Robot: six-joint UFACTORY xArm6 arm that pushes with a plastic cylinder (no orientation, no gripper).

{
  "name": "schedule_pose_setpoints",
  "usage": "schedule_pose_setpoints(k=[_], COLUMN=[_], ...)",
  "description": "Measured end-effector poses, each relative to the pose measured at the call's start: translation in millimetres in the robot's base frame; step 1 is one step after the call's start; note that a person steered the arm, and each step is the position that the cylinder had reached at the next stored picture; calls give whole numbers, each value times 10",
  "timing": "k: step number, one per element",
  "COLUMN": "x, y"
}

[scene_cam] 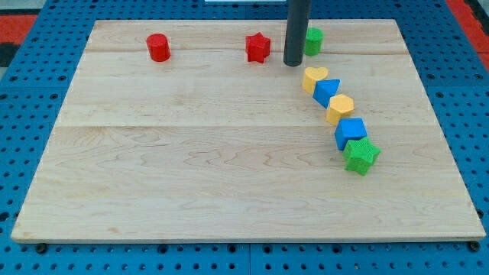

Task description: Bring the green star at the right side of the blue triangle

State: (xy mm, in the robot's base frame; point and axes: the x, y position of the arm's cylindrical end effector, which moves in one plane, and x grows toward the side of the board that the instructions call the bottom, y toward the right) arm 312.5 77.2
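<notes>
The green star [361,156] lies at the right of the board, at the lower end of a slanted chain of blocks, touching a blue square block [351,133]. Up the chain come a yellow hexagon [340,108], the blue triangle [326,92] and a yellow heart [314,78]. So the star sits below and to the right of the triangle, two blocks away. My tip [293,64] rests near the view's top, just up and left of the yellow heart and far from the star.
A red star [258,47] lies just left of my tip. A green block [312,40] sits just right of the rod, partly hidden by it. A red cylinder [158,47] stands at the top left. The wooden board [191,168] lies on blue pegboard.
</notes>
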Motion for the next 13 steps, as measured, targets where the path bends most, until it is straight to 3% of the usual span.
schedule_pose_setpoints(k=[2, 3, 4, 5, 6, 8, 9, 11, 13], x=[273, 729, 1461, 2033, 2305, 2387, 2357, 2106, 1845], y=[-414, -757, -757, -589, 36, 860, 490, 1081, 1124])
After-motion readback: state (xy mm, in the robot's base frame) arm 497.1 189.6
